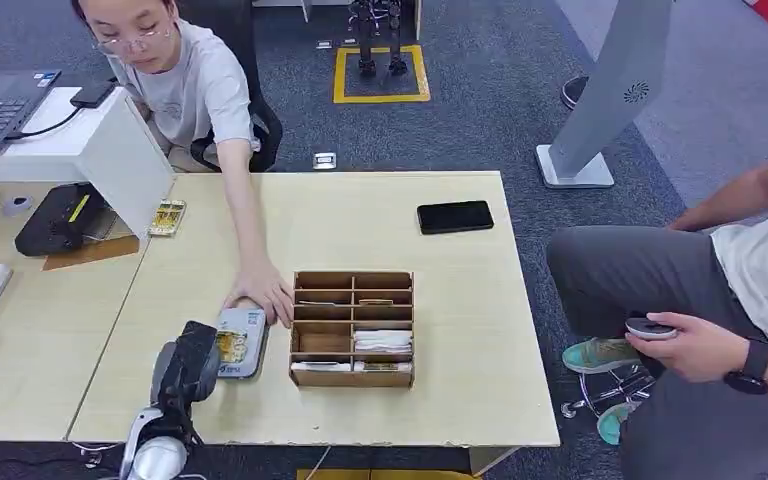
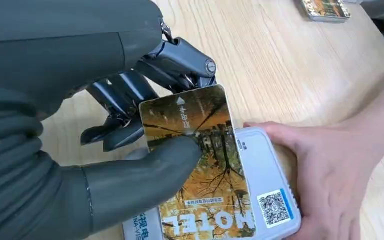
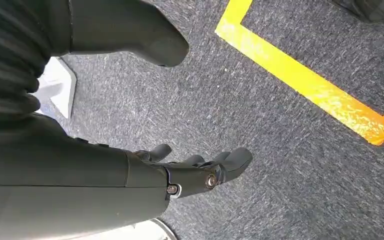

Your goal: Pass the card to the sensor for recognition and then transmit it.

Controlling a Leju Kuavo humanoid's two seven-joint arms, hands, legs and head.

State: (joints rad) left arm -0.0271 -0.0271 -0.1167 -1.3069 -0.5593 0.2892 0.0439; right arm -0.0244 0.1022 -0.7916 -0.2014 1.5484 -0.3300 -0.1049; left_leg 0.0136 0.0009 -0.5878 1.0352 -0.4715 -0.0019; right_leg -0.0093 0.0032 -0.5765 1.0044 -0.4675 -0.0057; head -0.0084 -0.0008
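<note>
Left robot hand point(image 2: 130, 135) pinches the hotel card point(image 2: 200, 165) between thumb and fingers and holds it flat just over the white sensor point(image 2: 272, 197), which sits on the tabletop point(image 1: 440, 330) just left of the wooden organizer box point(image 1: 352, 328); a person's hand point(image 2: 330, 165) steadies the sensor from its far side. Right robot hand point(image 3: 200, 172) hangs over the carpet floor point(image 3: 290, 165), holding nothing, fingers loosely apart. Judged progress: card is at the sensor, so the recognition step looks underway, while transmitting the card onward is not yet done.
</note>
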